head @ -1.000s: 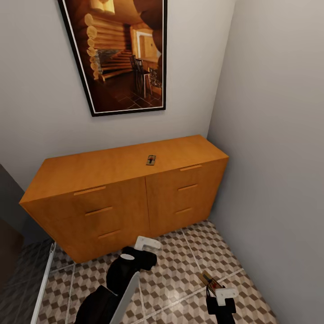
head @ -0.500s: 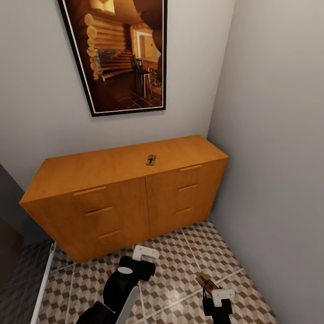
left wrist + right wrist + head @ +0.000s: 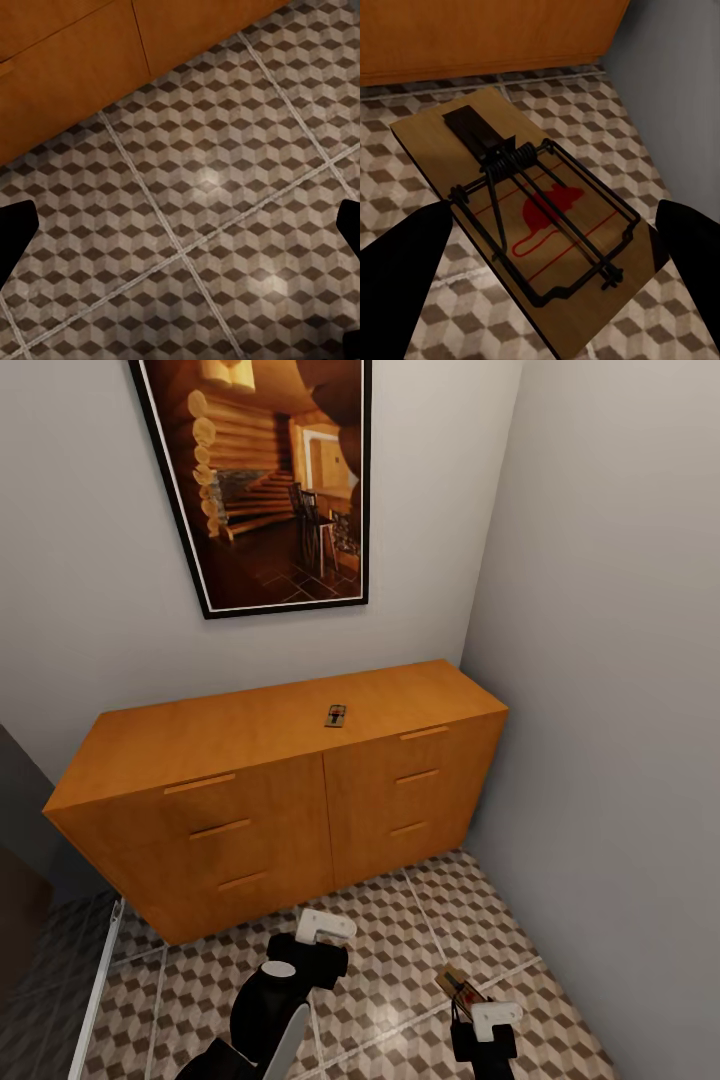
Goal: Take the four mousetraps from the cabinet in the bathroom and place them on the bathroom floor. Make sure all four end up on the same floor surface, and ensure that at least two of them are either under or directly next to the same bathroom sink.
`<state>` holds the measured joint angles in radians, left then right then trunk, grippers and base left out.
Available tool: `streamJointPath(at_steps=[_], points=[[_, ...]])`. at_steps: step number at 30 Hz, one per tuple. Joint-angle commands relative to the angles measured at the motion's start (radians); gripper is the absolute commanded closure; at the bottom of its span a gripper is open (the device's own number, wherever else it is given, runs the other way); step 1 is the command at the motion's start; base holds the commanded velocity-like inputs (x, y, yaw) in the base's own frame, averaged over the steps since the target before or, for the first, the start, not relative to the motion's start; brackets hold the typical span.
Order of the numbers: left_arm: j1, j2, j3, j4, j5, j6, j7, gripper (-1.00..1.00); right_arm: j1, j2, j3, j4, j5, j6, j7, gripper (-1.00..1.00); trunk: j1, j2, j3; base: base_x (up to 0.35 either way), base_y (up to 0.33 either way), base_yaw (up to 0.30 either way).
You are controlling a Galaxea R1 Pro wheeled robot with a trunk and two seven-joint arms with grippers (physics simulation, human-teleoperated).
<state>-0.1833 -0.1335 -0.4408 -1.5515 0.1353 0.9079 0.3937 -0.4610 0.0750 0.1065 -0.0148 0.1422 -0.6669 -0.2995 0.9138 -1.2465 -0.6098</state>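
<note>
One tan, red-marked mousetrap (image 3: 529, 217)

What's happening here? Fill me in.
The right claw holds a mousetrap low over the tiled floor, near the cabinet. Another mousetrap sits on the cabinet's top. The left claw hangs open and empty above the tiles.

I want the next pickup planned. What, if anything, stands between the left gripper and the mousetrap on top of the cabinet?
Nothing visible does. The left gripper hangs low before the cabinet, whose top around the mousetrap looks bare.
</note>
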Motion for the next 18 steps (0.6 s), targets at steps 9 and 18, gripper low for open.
streamJointPath(at_steps=[9, 18], points=[[-0.002, -0.015, -0.002, -0.001, 0.010, 0.007, 0.011, -1.00, -0.001, 0.001, 0.008, 0.001, 0.005, 0.001, -0.010, 1.00, 0.000, -0.001, -0.001, 0.017, 0.000, 0.000], [-0.078, -0.023, -0.003, -0.001, 0.008, 0.016, 0.013, -1.00, -0.001, 0.001, 0.008, 0.001, 0.005, 0.001, -0.010, 1.00, 0.000, -0.001, -0.001, 0.000, 0.000, 0.000]])
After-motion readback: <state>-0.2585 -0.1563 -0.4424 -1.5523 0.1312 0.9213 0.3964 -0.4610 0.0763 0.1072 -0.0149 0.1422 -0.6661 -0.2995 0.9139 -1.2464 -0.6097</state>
